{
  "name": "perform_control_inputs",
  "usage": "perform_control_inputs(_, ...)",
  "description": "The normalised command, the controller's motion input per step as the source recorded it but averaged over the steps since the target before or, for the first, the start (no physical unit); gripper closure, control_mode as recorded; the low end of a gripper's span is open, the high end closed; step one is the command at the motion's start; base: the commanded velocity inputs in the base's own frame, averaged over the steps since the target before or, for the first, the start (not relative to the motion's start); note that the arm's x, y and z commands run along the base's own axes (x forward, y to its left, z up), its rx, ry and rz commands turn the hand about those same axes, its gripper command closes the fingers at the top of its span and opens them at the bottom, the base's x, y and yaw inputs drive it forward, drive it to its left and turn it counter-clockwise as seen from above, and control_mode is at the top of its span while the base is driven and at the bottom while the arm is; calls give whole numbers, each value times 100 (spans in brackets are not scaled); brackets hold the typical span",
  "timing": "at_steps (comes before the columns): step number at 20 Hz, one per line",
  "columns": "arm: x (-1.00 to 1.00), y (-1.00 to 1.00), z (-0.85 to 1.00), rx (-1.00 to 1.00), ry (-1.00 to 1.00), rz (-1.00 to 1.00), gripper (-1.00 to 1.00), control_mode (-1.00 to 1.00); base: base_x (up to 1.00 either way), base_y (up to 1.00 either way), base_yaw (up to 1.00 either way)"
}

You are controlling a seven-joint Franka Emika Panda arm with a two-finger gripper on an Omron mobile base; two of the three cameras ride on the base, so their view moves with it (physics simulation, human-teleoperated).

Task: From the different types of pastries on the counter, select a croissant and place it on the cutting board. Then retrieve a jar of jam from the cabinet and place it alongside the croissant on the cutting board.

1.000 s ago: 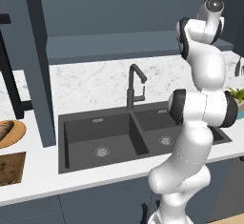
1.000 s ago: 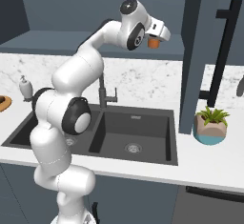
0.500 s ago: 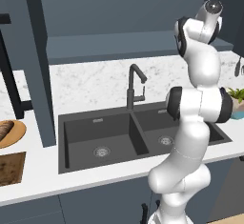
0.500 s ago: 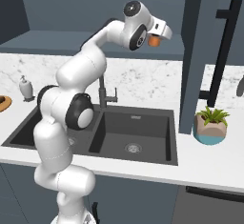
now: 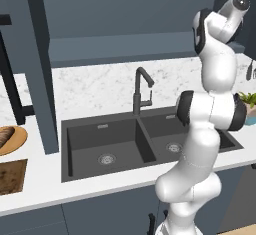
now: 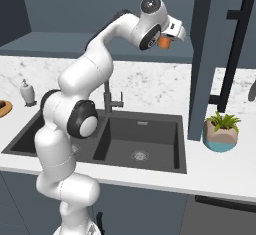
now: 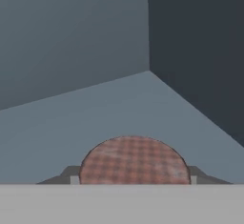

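Up inside the cabinet, the tool is clamped on the jam jar, its two fingers pressed against the jar's sides. The hand view shows the jar's red checked lid squarely between the finger tips, with the cabinet's grey floor and dark side wall beyond. The right base view shows the jar's orange body under the raised hand, above the sink. The left base view shows a bread loaf on a plate and the cutting board at the bench's left edge
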Motion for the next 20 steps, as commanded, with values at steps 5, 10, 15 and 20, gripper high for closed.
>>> perform_control_inputs(5,-100,21,1,1,-1,9,100,-100,0,0,0)
perform_control_inputs(10,-100,42,0,0,-14,5,100,-100,0,0,0)
perform_control_inputs(15,-100,39,13,0,-11,6,100,-100,0,0,0)
perform_control_inputs(20,-100,84,1,0,6,0,100,-100,0,0,0)
